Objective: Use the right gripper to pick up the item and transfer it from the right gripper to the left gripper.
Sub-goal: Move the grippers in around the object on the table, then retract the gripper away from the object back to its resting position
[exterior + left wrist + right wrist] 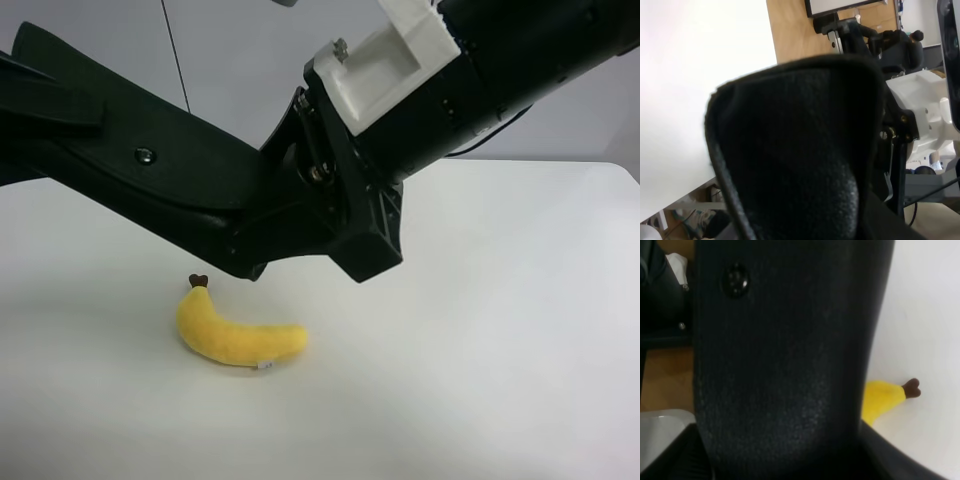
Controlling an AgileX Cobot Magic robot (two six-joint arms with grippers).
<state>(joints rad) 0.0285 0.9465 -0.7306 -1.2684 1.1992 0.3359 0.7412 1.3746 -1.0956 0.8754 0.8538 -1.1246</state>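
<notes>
The item, a blackish leather-like case (pixel 190 185) with a small snap (pixel 145 155), hangs in the air above the table. My right gripper (pixel 275 235), on the arm with the white wrist bracket (pixel 390 60), is shut on its right end. The case fills the right wrist view (pixel 785 365) and hides the fingers. Its other end fills the left wrist view (pixel 800 150), close to the camera. Dark parts at the exterior high view's left edge (pixel 45 105) look like my left gripper at that end. Its fingers are hidden, so its hold cannot be told.
A yellow plush banana (pixel 238 337) lies on the white table (pixel 500 350) below the case and also shows in the right wrist view (pixel 882 397). The table's far edge runs along the back. A light grey wall (pixel 790 30) stands beyond the table.
</notes>
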